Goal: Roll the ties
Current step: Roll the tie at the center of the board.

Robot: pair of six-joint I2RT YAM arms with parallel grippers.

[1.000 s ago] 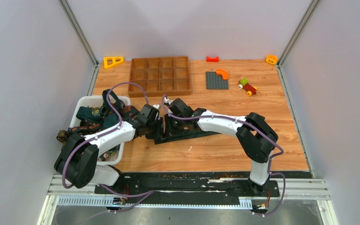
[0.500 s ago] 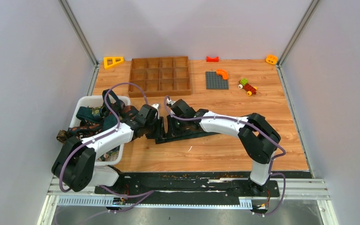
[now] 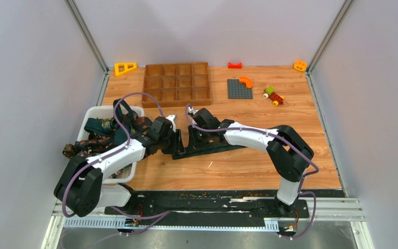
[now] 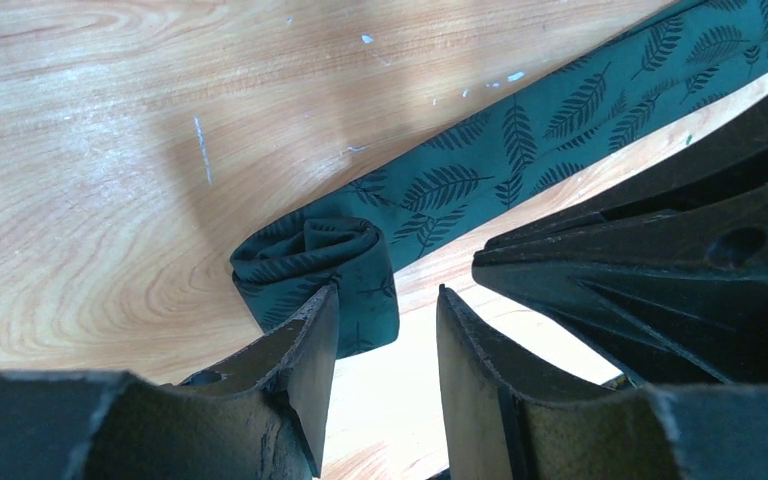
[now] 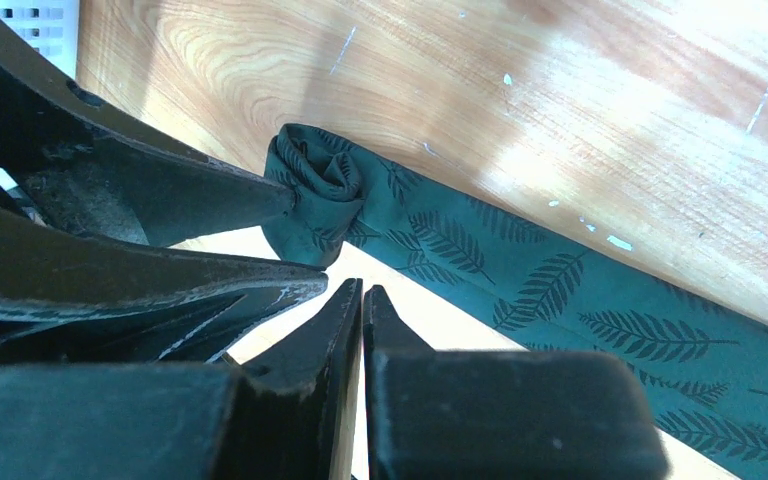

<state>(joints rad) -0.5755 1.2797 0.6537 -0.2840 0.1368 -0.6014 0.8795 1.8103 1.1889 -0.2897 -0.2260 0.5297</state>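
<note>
- Top external view: only here were both arms seen whole, each bent inward from its base at 6 o'clock. The left gripper and the right gripper lay close together near the table's centre. The tie read merely as a dark strip running toward 3 o'clock.
- The same view showed the white bin at 9 o'clock, heaped with other ties, and the wooden tray at 12 o'clock.
- Left wrist view: this revealed the tie's fern-leaf print and its rolled end, a few loose turns resting on the wood. The left gripper's fingers stood apart, one fingertip touching the roll.
- Right wrist view: the right gripper's fingers were pressed together on nothing, their tips just beside the tie's edge, with the roll toward 11 o'clock.
</note>
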